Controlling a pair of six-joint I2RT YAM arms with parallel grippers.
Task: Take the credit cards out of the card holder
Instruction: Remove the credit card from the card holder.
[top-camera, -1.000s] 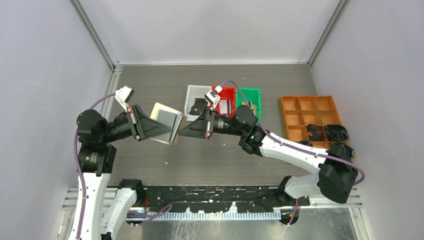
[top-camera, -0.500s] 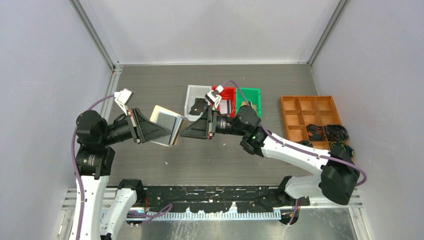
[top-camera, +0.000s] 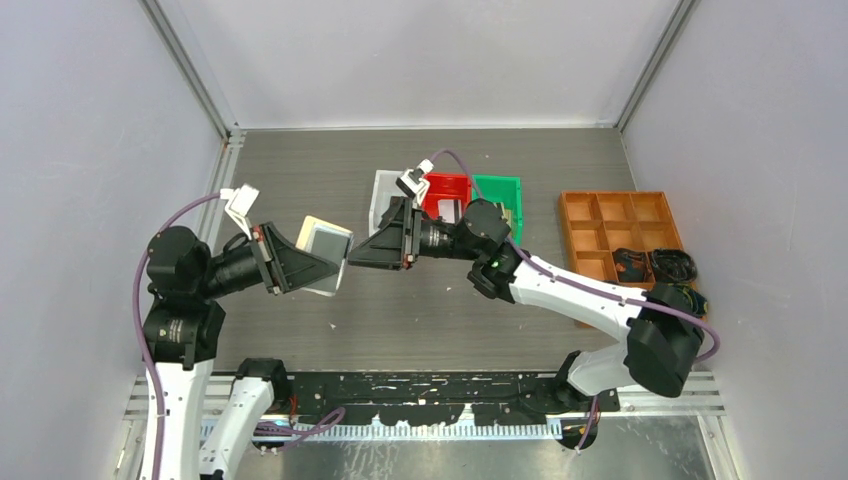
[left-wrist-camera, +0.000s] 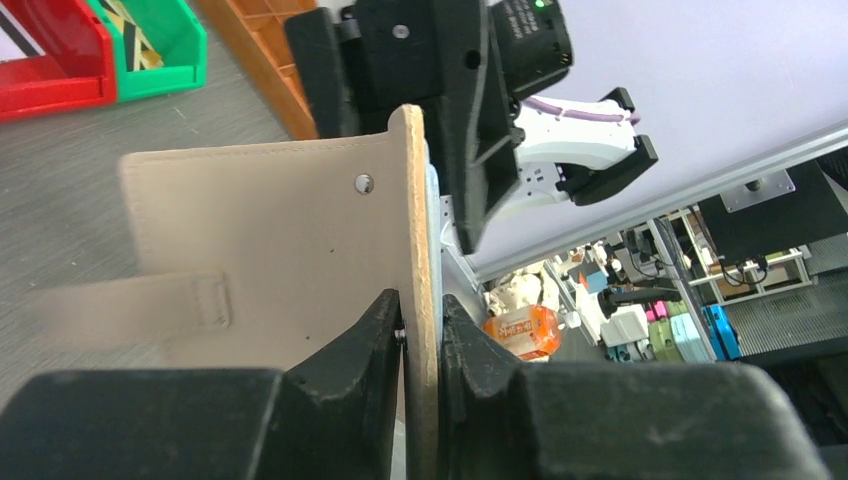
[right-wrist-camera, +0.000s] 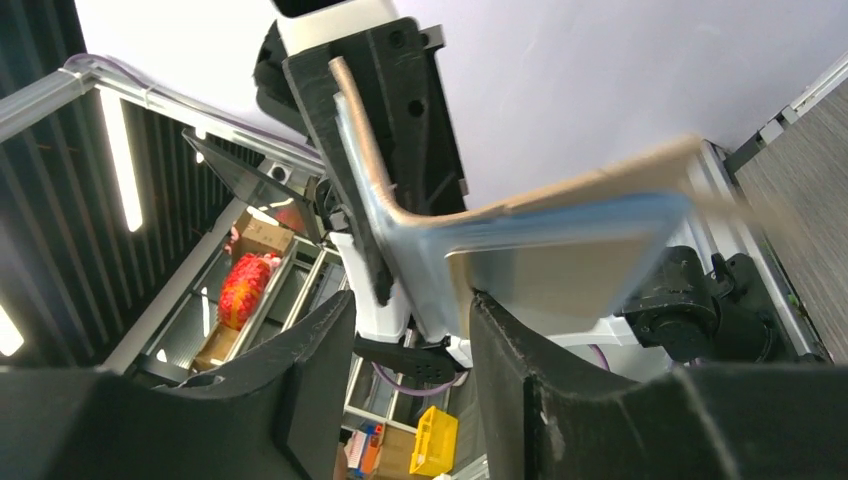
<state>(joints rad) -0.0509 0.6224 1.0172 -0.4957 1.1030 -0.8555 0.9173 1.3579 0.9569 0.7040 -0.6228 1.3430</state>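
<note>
The beige card holder (top-camera: 322, 240) hangs open above the table, between the two arms. My left gripper (top-camera: 333, 266) is shut on the edge of one flap (left-wrist-camera: 270, 230), which stands upright between its pads (left-wrist-camera: 385, 325). My right gripper (top-camera: 353, 260) is open, its tips right at the holder's right edge. In the right wrist view the other flap with its clear sleeves (right-wrist-camera: 560, 240) lies just above my right finger (right-wrist-camera: 500, 340), with nothing between the jaws. A striped white credit card (left-wrist-camera: 15, 45) lies in the red bin. I cannot tell whether any card is in the sleeves.
Behind the right arm stand a white bin (top-camera: 383, 190), a red bin (top-camera: 447, 188) and a green bin (top-camera: 498, 190). An orange compartment tray (top-camera: 610, 225) with dark items sits at the right. Grey walls close in both sides.
My right gripper has gone from shut to open and has shifted left, up to the holder's edge. The left arm has drawn the holder slightly left and toward me.
</note>
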